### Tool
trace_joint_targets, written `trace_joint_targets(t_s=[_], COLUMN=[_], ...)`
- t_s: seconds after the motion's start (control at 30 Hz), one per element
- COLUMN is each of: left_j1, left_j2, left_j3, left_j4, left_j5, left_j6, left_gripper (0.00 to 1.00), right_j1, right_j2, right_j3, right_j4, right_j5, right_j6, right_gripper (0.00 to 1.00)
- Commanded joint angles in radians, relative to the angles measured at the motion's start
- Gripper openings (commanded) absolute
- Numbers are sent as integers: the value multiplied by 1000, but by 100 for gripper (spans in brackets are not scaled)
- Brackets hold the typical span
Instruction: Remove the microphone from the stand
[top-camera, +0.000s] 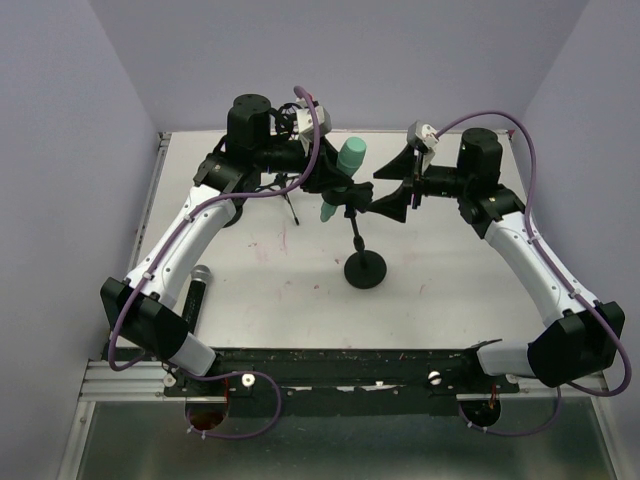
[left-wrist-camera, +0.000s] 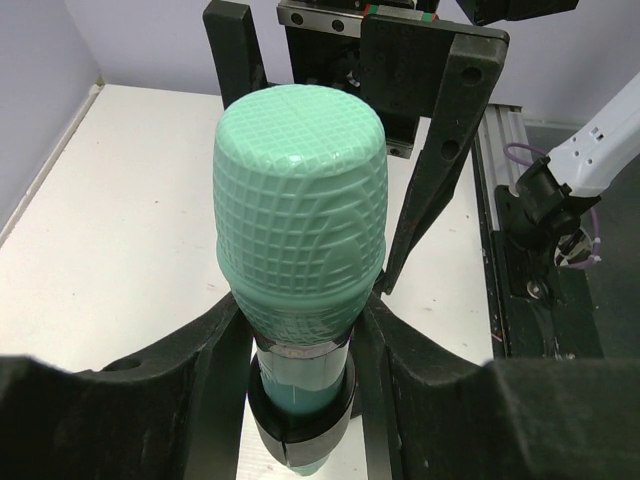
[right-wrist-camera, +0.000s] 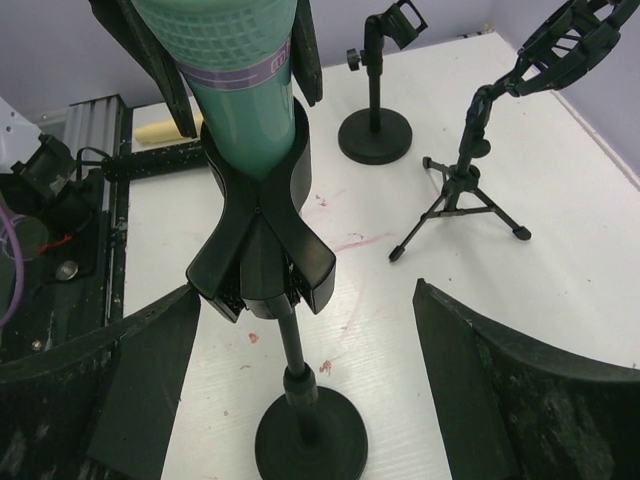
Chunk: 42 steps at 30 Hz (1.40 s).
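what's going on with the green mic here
The left gripper is closed on the mint-green plastic microphone just below its head. The microphone sits in the black clip of the round-based black stand, not lifted out yet. The right gripper is open, facing the stand and holding nothing.

The mint-green plastic microphone (left-wrist-camera: 300, 200) at mid-frame has a glossy head moulded in a raised grid. The black microphone stand (right-wrist-camera: 262, 250) below it, with its plastic clip, looks matt and smooth. The white table (right-wrist-camera: 350, 195) is matt, smeared with reddish marks.
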Motion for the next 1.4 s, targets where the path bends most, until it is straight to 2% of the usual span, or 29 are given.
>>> trace_joint_targets(t_s=[0.0, 0.27, 0.47, 0.57, 0.7, 0.83, 0.9, 1.0, 1.03, 1.13, 1.2, 1.27, 1.37], left_j1=[-7, -9, -23, -32, -46, -50, -53, -53, -53, -53, -53, -53, -53], left_j2=[-20, -3, 23, 37, 55, 101, 115, 126, 126, 123, 121, 121, 116], left_j3=[2, 23, 46, 54, 46, 82, 92, 111, 114, 112, 111, 109, 103], left_j4=[32, 23, 30, 21, 41, 53, 81, 95, 90, 64, 58, 52, 59], left_j5=[62, 64, 56, 47, 39, 52, 64, 79, 82, 108, 122, 130, 128], left_j6=[-33, -30, -36, -32, -27, -55, -72, -81, -78, -43, -43, -46, -49], left_gripper=[31, 31, 32, 44, 68, 73, 66, 46, 41, 29, 24, 20, 19], right_j1=[16, 51, 62, 62, 61, 62, 62, 62, 61, 62, 62, 62, 62], right_j2=[8, 60, 74, 65, 53, 43, 42, 37, 34, 25, 23, 26, 29], right_j3=[36, 52, 30, 19, 6, -5, -10, -16, -20, -40, -41, -36, -31], right_j4=[-39, 4, 14, 30, 34, 38, 38, 40, 46, 73, 75, 75, 69], right_j5=[-5, -31, -29, -21, -12, -3, 3, 12, 20, 40, 37, 35, 26], right_j6=[-58, -50, -47, -39, -44, -41, -41, -36, -28, -1, 5, 1, -8], right_gripper=[94, 93, 63, 52, 48, 47, 47, 47, 50, 75, 83, 83, 74])
